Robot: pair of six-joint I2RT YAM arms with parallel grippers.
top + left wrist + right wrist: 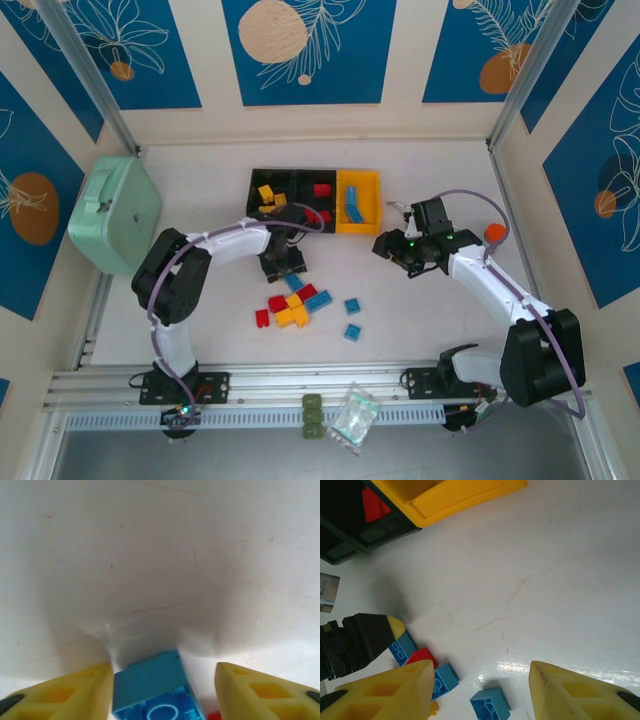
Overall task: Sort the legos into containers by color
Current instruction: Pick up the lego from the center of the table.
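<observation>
the left gripper (283, 264) was lowered onto the table (430, 320) at the far edge of the loose legos (295, 305); its fingers (75, 692) were seen spread, with a blue brick (150, 685) lying between them and a gap left at one side, so nothing was clamped. the right gripper (393, 247) was held partly open and empty near the yellow bin (372, 176). the containers (292, 172) were set behind, with yellow, red and blue bricks already divided among them
</observation>
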